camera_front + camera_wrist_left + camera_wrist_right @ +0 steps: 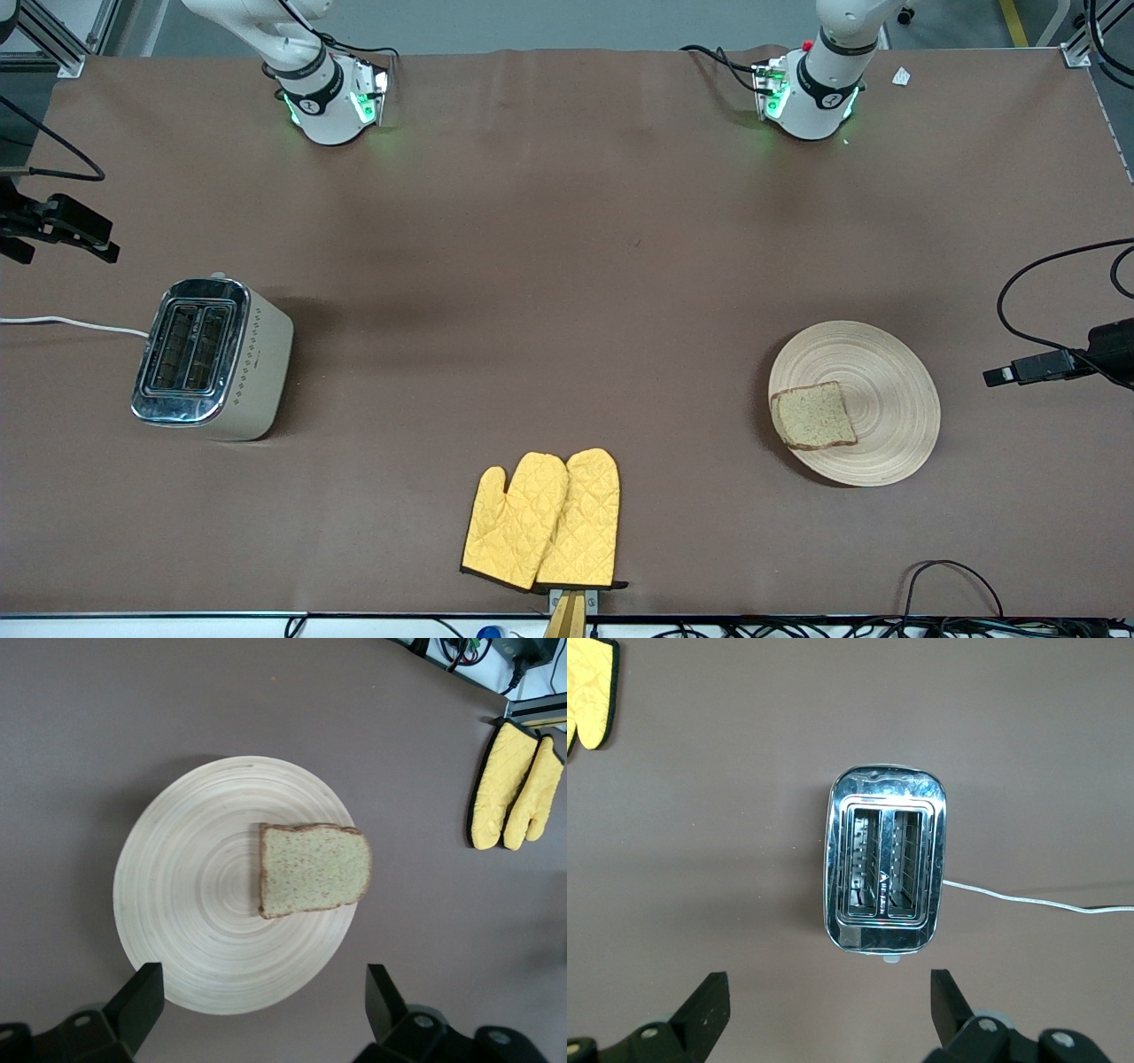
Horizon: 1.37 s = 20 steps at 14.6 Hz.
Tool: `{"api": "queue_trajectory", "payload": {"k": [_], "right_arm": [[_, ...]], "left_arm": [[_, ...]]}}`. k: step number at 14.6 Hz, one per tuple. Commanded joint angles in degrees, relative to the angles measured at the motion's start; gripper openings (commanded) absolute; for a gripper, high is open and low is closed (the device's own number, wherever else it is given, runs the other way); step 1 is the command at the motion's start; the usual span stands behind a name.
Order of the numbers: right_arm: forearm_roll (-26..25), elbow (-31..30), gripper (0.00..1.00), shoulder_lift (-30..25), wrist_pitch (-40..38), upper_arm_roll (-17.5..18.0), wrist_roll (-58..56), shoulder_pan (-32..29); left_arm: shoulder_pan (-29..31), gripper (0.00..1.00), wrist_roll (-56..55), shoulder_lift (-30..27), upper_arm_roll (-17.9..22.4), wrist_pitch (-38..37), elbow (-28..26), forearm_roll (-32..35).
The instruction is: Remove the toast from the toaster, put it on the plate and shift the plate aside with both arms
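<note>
The toast [813, 416] lies flat on the round light-wood plate [890, 390], on the part of the plate toward the right arm's end of the table. Both also show in the left wrist view: toast [312, 870], plate [186, 895]. My left gripper [263, 1010] hangs open and empty high over the plate's edge. My right gripper [830, 1010] hangs open and empty high over the table beside the toaster [886, 870]. Both grippers show in the front view, as do the two arm bases.
The chrome toaster [213, 359] stands toward the right arm's end, its two slots empty, its white cord [71, 323] running off the table. A pair of yellow oven mitts [542, 521] lies near the front edge. My black grippers reach in at both table ends.
</note>
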Motion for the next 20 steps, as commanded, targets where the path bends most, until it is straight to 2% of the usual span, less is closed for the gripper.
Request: {"api": "queue_trajectory", "payload": {"k": [1,3,7,11,12,17,20], "right_arm": [[-0.6,0.5,1.0,0.1,-0.5,0.1,0.2,0.1],[-0.5,0.5,1.0,0.2,-0.5,0.1,0.2,0.0],[-0.4,0.5,1.0,0.2,-0.5,0.1,0.2,-0.2],[-0.4,0.4,1.0,0.2,-0.5,0.0,0.0,-0.5],[-0.4,0.4,1.0,0.2,-0.5,0.0,0.0,-0.6],[-0.3,0.4,1.0,0.4,-0.4,-0.1,-0.1,-0.8],[-0.3,0.4,1.0,0.5,-0.4,-0.1,-0.1,-1.3]], "left_arm": [[-0.4,1.0,-8.1,-4.7,-4.9,-1.6,-0.8,8.3],[-0.3,1.0,-12.3,-6.6,-9.3,-2.0,-0.9,14.5],[-0.3,1.0,-13.3,-10.7,-11.4,-4.6,-0.9,16.2],[-1.3,1.0,-12.0,-15.4,-13.7,-7.0,-1.0,25.9],[-3.4,1.0,-11.9,-16.2,-12.4,-7.8,-1.0,25.8],[-22.9,1.0,-11.5,-23.6,6.6,-12.1,-1.2,24.7],[-30.3,1.0,-10.9,-26.5,17.1,-17.1,-1.8,16.6]]}}
